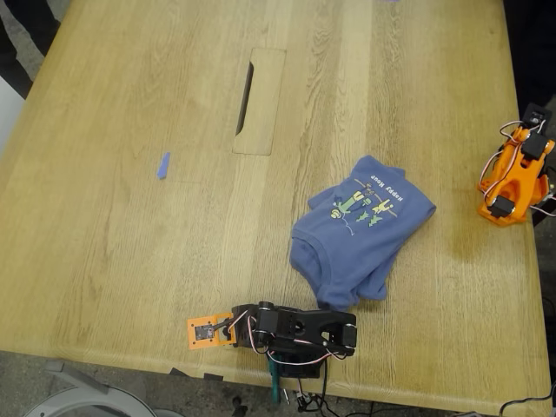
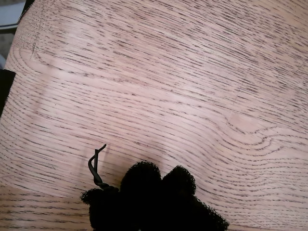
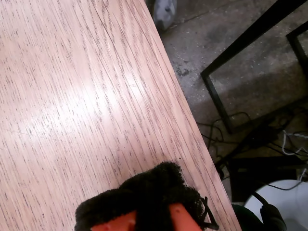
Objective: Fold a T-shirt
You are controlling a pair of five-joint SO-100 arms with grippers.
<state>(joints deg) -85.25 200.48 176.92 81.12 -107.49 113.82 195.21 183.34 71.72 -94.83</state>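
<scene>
The periwinkle-blue T-shirt lies bunched and loosely doubled over on the wooden table, right of centre in the exterior view, with its green-and-yellow print facing up. Neither wrist view shows it. My first gripper hovers over bare wood, its black foam pads pressed together and holding nothing. My second gripper is shut and empty, its foam-covered orange jaws beside the table's edge. In the exterior view my first gripper lies at the front edge on the black arm, a little left of and below the shirt. An orange arm sits folded at the exterior view's right edge.
A small blue scrap of tape lies on the exterior view's left half of the table. A cable slot is cut into the top near the far middle. Beyond the table edge, the second wrist view shows floor with a black frame and cables.
</scene>
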